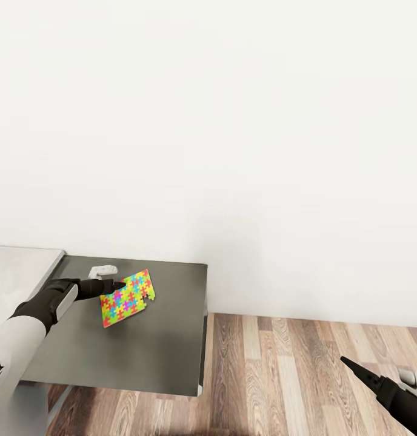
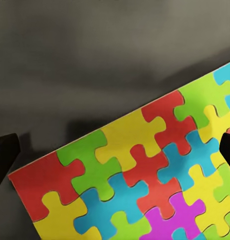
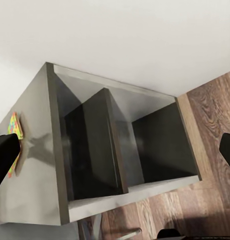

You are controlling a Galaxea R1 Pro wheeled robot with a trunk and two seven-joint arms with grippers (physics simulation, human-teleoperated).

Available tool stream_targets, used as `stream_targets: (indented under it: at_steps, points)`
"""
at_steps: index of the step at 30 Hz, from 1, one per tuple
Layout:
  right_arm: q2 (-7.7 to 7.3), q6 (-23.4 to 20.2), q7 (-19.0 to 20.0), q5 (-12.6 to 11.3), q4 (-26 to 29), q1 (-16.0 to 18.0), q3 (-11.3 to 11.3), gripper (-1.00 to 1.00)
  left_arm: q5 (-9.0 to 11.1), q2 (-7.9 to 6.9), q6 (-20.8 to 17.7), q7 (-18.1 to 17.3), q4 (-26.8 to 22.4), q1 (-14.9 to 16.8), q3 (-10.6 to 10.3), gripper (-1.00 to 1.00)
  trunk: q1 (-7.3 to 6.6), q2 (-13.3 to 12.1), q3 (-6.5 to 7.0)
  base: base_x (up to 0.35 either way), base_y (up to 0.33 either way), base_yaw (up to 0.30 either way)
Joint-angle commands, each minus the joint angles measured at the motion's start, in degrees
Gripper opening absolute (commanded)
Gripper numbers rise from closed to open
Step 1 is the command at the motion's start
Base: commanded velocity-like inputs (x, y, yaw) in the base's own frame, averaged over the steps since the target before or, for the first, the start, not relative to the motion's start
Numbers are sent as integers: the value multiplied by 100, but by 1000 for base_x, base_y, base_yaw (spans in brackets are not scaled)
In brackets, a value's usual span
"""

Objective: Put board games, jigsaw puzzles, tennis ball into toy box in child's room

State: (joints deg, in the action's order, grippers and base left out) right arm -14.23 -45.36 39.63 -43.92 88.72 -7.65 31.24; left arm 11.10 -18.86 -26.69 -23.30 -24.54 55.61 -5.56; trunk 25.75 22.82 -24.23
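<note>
One jigsaw puzzle [image 1: 127, 298], a thin multicoloured slab with uneven edges, is tilted up off the dark grey part of the table [image 1: 154, 351], its lower corner near the surface.

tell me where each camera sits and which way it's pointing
Head view: on the head, looking down at the dark desk top, jigsaw puzzle, left tool and right tool.
Left wrist view: close over the same puzzle, fingertips at the edges.
Right wrist view: facing the desk's open shelves; shares the puzzle.
</note>
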Motion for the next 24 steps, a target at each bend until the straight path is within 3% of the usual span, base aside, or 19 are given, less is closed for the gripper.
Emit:
stream_targets:
  at_steps: [1, 14, 24]
  points:
    - [-1, -35, 0, -20, 4, 0, 4, 100, 59, -6, -31, 10, -7, 3, -39, 100, 3, 10, -9, 0, 0, 0]
    - [-1, -34, 0, -20, 4, 0, 4, 100, 61, 2, -20, 3, -7, 3, -41, 100, 3, 10, -10, -22, -67, 0]
    - [-1, -34, 0, -20, 4, 0, 4, 100, 76, 4, -28, -57, -7, 3, -34, 100, 3, 10, -10, -1, -163, 0]
